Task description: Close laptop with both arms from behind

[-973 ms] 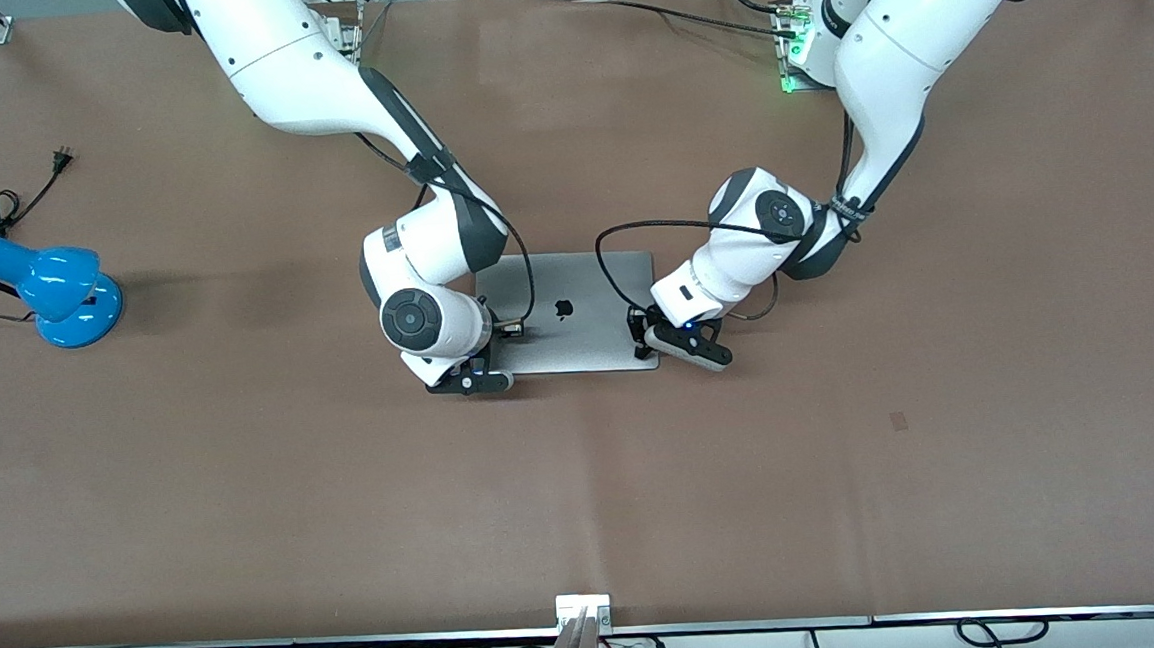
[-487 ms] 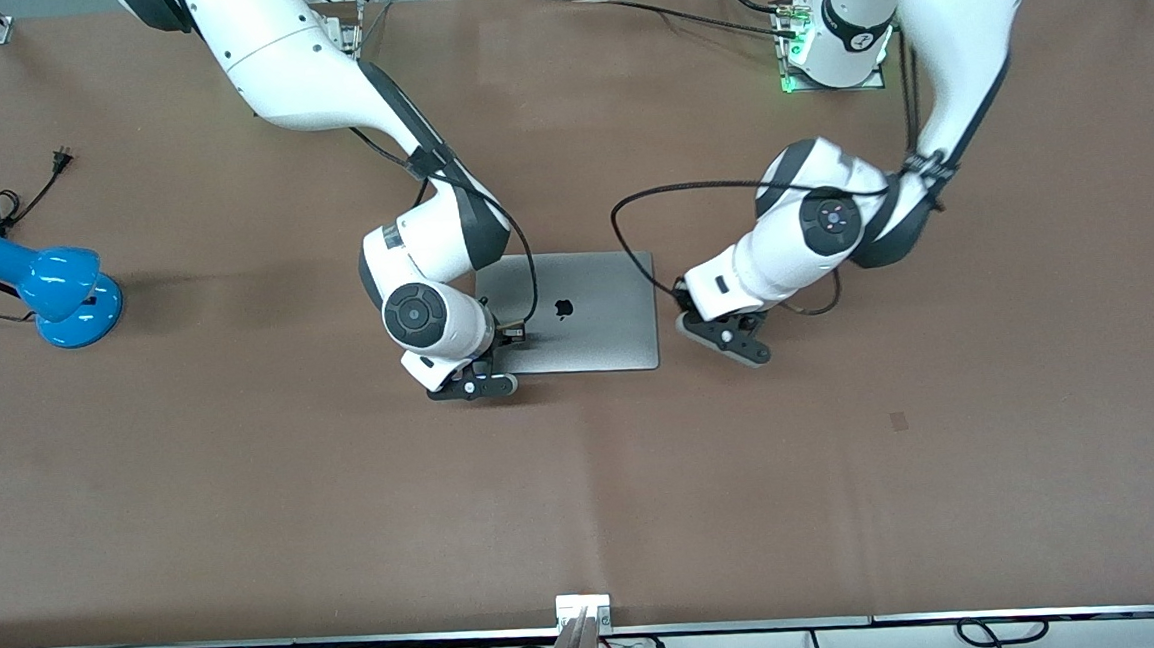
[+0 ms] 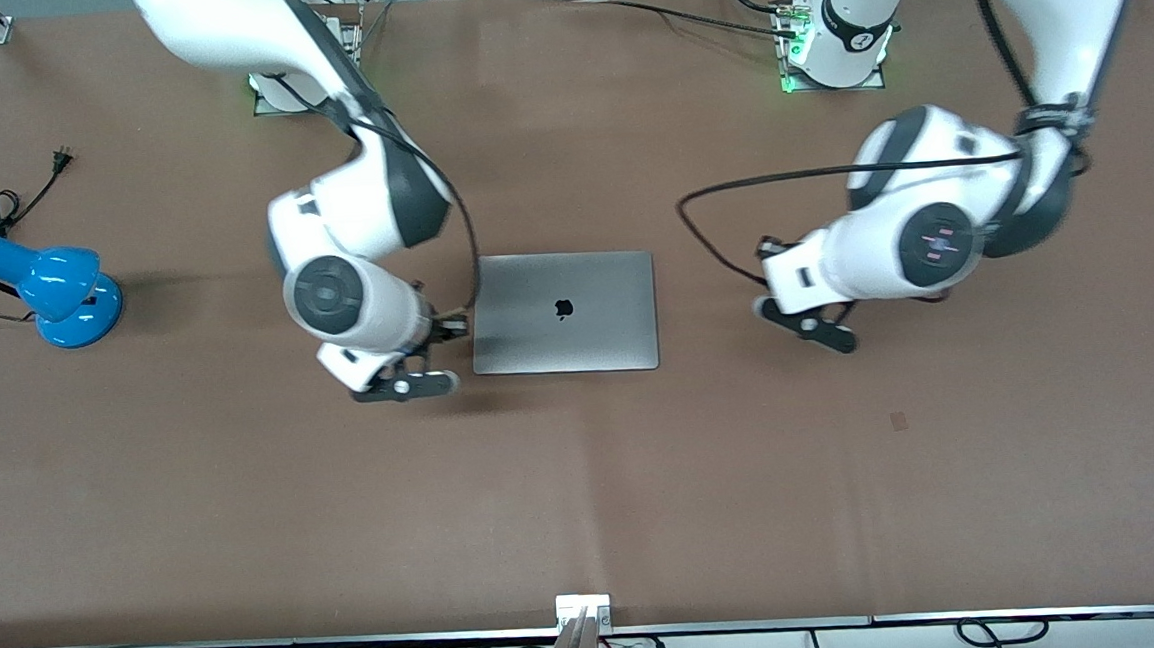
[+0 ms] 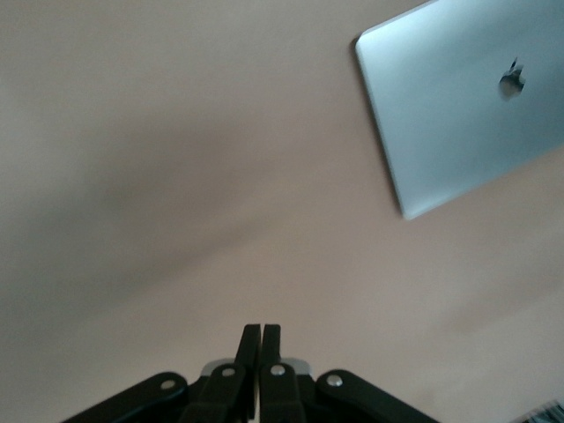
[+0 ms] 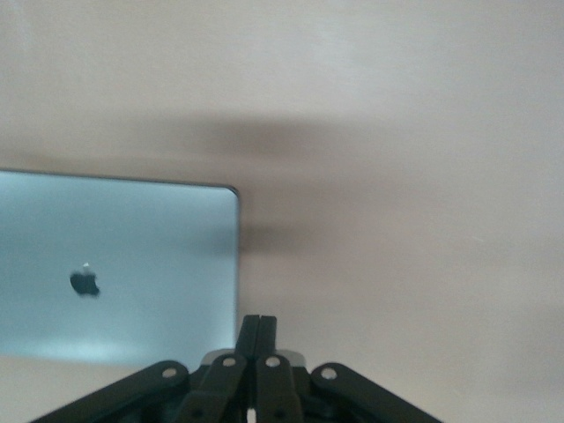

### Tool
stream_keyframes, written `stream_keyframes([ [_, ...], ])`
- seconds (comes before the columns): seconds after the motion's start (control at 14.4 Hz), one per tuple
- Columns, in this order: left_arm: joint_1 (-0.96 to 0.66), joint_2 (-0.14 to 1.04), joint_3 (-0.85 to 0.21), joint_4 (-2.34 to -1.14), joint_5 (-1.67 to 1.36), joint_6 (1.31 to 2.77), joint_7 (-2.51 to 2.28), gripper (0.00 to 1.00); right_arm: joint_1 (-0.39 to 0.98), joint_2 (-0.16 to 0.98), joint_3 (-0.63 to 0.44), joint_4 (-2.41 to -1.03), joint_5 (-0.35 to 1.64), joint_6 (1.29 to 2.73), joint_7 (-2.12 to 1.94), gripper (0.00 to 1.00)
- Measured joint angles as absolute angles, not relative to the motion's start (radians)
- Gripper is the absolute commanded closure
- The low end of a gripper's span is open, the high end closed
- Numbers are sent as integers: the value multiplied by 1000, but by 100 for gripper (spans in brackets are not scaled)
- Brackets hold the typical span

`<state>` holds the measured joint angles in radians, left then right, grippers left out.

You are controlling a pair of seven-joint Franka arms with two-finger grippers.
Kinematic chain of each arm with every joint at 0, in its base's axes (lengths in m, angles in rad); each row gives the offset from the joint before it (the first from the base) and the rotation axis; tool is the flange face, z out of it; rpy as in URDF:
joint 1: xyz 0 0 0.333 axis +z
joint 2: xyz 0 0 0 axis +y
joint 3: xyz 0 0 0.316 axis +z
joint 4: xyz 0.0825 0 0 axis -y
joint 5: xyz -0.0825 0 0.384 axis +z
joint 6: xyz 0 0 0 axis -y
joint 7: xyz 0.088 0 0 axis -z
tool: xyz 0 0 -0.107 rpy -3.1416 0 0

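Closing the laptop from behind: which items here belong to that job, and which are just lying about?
Job:
- laptop, lid down, flat on the table
- left gripper, over bare table beside it, fingers shut
- right gripper, beside it, fingers shut

Lying about:
- blue desk lamp, at the right arm's end, unplugged

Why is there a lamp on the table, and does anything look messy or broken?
Nothing looks broken or spilled. The laptop lies shut and flat. The only odd bit is the blue lamp at the right arm's end of the table, unplugged, its cord loose on the table.
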<state>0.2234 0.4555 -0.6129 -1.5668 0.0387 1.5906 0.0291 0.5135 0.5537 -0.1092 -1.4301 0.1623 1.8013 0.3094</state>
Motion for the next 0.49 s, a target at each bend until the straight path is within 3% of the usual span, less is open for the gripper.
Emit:
stream_keyframes([
  [0.07, 247, 453, -613, -1542, 39, 1542, 32, 0, 486, 525, -110, -1430, 160, 1761, 280, 1],
  [0.49, 368, 384, -610, -1501, 39, 1452, 43, 0, 392, 389, -171, -1430, 148, 1669, 229, 0],
])
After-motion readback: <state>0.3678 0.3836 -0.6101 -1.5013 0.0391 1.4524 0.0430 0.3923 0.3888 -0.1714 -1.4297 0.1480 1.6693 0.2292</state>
